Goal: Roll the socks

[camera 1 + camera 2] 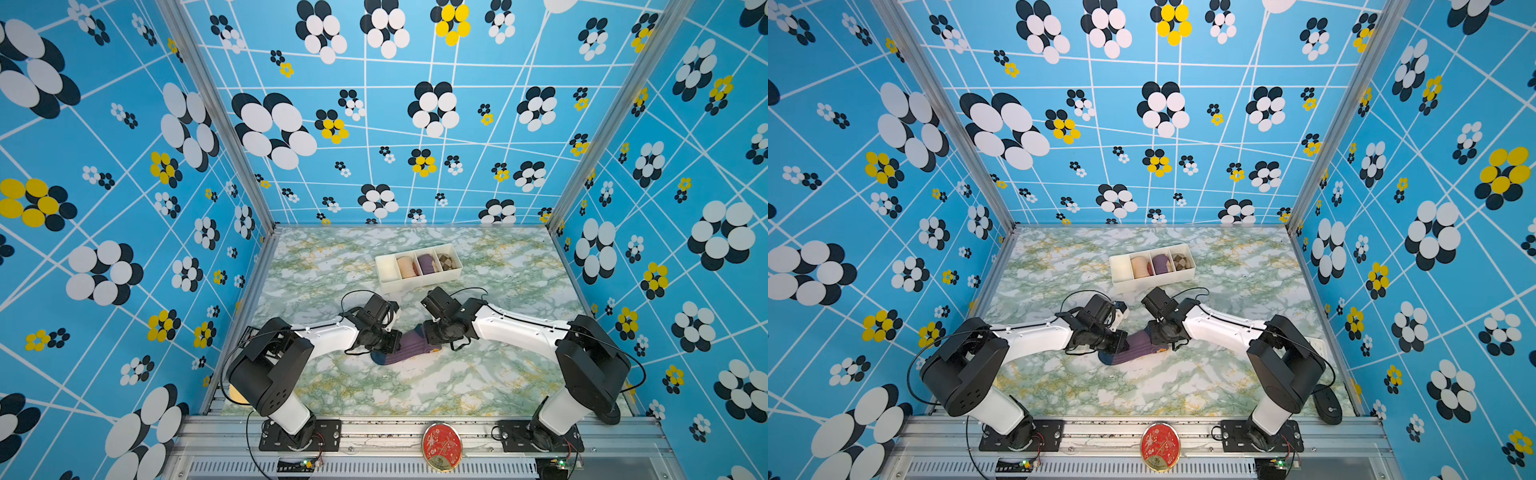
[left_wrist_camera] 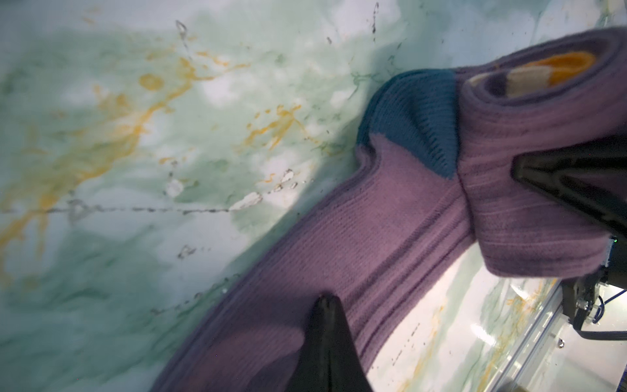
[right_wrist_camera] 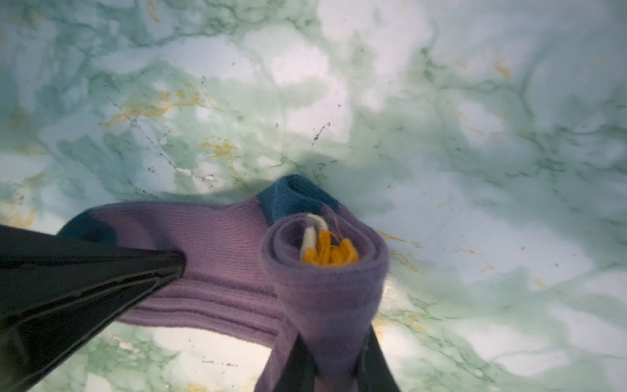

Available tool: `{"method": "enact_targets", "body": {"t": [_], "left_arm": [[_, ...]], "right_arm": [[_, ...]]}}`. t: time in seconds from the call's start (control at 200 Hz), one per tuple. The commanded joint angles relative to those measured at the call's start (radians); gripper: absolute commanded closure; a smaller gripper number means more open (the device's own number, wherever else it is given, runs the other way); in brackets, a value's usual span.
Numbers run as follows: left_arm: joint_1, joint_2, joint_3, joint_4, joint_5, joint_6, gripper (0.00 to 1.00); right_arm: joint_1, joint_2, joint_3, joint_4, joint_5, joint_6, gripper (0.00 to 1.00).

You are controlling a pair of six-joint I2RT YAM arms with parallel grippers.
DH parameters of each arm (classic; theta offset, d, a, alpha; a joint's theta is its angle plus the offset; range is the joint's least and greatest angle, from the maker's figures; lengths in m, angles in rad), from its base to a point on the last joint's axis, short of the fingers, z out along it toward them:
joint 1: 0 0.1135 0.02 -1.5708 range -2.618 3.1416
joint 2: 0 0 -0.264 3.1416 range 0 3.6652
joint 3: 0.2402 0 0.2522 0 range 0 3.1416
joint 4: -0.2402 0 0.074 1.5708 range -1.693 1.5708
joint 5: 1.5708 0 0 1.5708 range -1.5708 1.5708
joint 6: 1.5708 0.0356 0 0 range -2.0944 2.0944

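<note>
The socks (image 1: 405,351) lie on the marble table between my two arms: purple ribbed knit with a teal heel (image 2: 410,125) and an orange-yellow cuff. The cuff end is wound into a roll (image 3: 325,271), with the orange cuff at its core. My right gripper (image 3: 334,363) is shut on this roll, one finger on each side. The rest of the fabric (image 2: 373,237) lies flat. My left gripper (image 2: 326,300) is shut, its joined tips pressing down on that flat stretch next to the roll. In both top views the wrists hide the fingertips.
A white divided tray (image 1: 419,283) stands behind the arms, holding a peach roll (image 1: 406,266), a purple roll (image 1: 427,263) and a brown checked roll (image 1: 446,261); its leftmost compartment is empty. A red disc (image 1: 441,444) sits on the front rail and a black mouse (image 1: 1327,405) at the front right.
</note>
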Motion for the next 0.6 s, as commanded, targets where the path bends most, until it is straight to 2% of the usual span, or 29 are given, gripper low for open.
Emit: {"method": "enact_targets", "body": {"t": [0.0,0.325,0.595], "left_arm": [[0.011,0.042,-0.042,-0.025,-0.026,0.012,1.0],[0.01,0.044,-0.065,0.002,-0.01,-0.004,1.0],[0.006,0.057,-0.062,0.041,0.015,-0.02,1.0]], "right_arm": [[0.002,0.032,0.043,-0.161,0.185,-0.001,0.98],[0.005,0.09,0.117,-0.305,0.39,0.048,0.98],[0.053,0.178,0.197,-0.331,0.413,0.043,0.98]]}}
